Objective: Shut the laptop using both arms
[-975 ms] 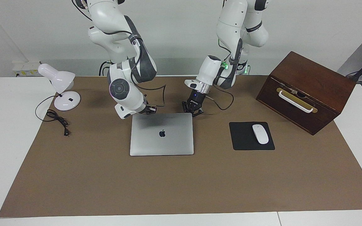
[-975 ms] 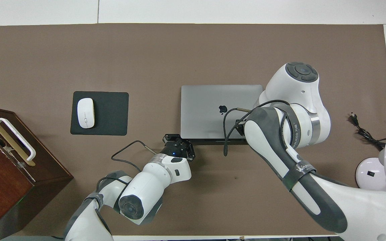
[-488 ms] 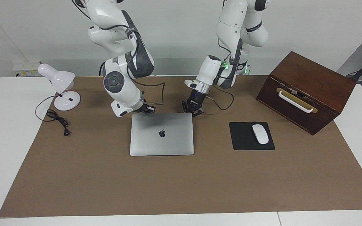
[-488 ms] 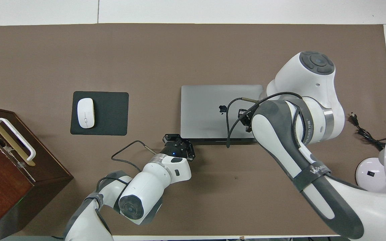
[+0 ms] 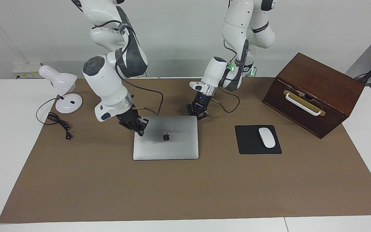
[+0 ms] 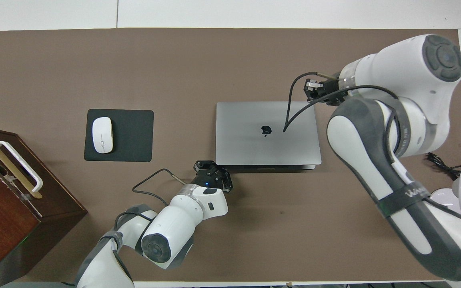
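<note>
Now my laptop [image 5: 166, 138] lies shut and flat on the brown mat [image 5: 185, 193], lid up with the dark logo showing, roughly midway between my two arms' ends of the table. My left gripper [image 5: 198, 113] sits low at the laptop's corner nearest the robots on the left arm's side, its fingertips pinched together on nothing, just beside the laptop's edge; from overhead it [image 6: 213, 173] shows right at that same corner, and I cannot tell whether it touches the metal. My right gripper [image 5: 137, 126] is up in the air over the laptop's edge at the right arm's end, near the corner farthest from the robots in the facing view, its fingertips also closed together and empty; a soft shadow lies on the lid beneath it. Overhead, that gripper [image 6: 314, 88] appears raised over the mat just off the laptop's corner, with its cable [image 6: 294, 100] looping across the lid. Toward the left arm's end from the laptop lies the mouse pad [image 5: 257, 139] with the mouse [image 5: 266, 137] on it, and farther that way stands the wooden box [image 5: 312, 93]. Toward the right arm's end from the laptop stands the lamp [image 5: 63, 93], well apart from it.
</note>
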